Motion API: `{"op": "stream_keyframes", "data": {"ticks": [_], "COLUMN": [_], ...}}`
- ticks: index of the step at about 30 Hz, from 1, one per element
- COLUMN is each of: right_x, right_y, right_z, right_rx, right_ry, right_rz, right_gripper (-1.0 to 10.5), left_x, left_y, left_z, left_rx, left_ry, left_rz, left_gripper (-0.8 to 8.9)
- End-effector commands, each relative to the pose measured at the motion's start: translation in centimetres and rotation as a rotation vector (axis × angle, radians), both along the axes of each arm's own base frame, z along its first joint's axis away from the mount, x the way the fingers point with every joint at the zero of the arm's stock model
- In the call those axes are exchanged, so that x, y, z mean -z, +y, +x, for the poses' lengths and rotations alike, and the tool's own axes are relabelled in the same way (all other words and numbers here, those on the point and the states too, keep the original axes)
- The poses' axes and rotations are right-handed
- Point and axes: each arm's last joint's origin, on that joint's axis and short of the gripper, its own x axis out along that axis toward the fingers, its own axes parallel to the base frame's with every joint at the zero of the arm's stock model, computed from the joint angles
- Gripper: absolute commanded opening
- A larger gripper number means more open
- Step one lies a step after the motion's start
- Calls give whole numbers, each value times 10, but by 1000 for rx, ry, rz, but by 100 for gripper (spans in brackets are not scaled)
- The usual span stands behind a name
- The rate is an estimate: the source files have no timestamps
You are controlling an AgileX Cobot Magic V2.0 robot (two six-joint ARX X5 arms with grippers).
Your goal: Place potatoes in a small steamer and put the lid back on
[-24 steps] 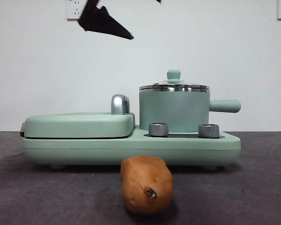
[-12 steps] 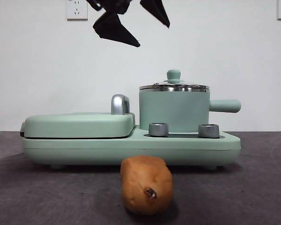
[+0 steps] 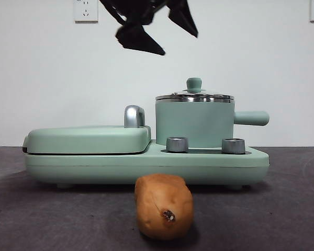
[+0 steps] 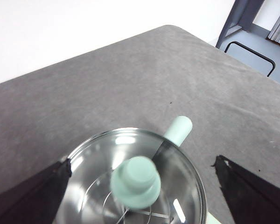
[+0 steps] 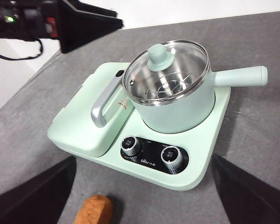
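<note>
left gripper [image 3: 165,34]: jaws spread wide, above the lid [image 4: 133,179], not touching
right gripper [image 5: 144,196]: jaws apart, waits high over the table
risk: off-centre closing may skid off the small knob [image 4: 136,181]
lid: glass, steel rim, seated on the small steamer [image 3: 194,124]
potato [image 3: 164,205]: tan-orange, on the table in front

grey table [image 3: 293,209] carries potato [image 3: 163,206] and cooker [image 3: 146,164].

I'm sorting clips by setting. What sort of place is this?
Probably a lab mock-up of a kitchen, not a home: a mint-green cooker on a grey cloth-covered table, a bare white wall.
</note>
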Motion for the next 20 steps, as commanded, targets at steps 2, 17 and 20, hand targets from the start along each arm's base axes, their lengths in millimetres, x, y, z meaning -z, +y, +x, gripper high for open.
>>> {"op": "stream_keyframes", "data": {"ticks": [2,17,20], "right_x": [-5,-5,-5], "right_y": [0,0,0], "right_z": [0,0,0], "right_rx": [-3,-2,-2], "right_ry": [-19,-18,-18], "right_rz": [3,3,3], "right_gripper": [464,464,464], "left_x": [13,48,56], "left_y": [-19,-46,-49], "left_z": [6,17,19], "left_rx": [39,31,34], "left_ry": [-38,-44,-30], "left_rz": [31,51,63], "left_gripper": [427,422,409]}}
